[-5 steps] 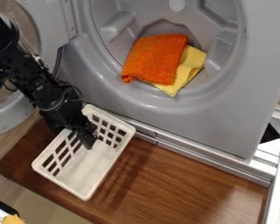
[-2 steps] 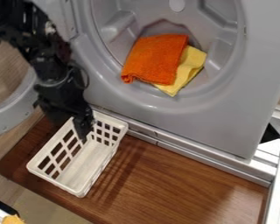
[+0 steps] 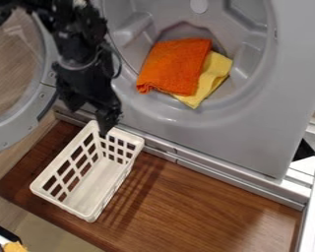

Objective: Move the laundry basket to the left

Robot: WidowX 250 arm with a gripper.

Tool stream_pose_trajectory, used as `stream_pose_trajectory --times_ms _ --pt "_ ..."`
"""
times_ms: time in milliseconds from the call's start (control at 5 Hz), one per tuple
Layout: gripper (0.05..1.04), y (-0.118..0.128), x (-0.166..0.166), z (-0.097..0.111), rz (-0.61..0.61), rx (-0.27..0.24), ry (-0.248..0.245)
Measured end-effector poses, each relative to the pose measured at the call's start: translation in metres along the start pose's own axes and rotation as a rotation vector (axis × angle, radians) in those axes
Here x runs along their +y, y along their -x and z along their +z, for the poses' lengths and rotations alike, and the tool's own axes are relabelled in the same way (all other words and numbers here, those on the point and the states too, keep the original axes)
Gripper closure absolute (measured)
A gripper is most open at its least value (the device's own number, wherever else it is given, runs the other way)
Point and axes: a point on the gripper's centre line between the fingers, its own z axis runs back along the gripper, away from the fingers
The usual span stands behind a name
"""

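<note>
The black gripper [image 3: 106, 120] hangs over the far end of the white laundry basket [image 3: 96, 186], its lowest part just above the far rim. Whether it touches the rim is hard to tell. The basket stands upright on the brown wooden surface, left of the middle, slanting from lower left to upper right. It has slotted walls and holds nothing that I can see.
Behind stands a grey dryer front [image 3: 232, 133], with an orange cloth [image 3: 175, 66] and a yellow cloth [image 3: 211, 78] in its drum. Its round door [image 3: 45, 101] hangs open at left. Wooden surface [image 3: 200, 206] extends right of the basket.
The gripper has risen out of the basket toward the dryer, up and slightly right. The basket shifted a little left and has stayed put since the middle frame.
</note>
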Motion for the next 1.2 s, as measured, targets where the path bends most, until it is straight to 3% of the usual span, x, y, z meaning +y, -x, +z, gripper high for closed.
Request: stream_pose_trajectory --times_ms 200,1200 --pt "0.083 -0.0073 -0.0105 0.0096 -0.01 -0.035 -0.01" --pt "0.083 -0.0073 -0.0107 0.01 -0.006 -0.035 -0.011"
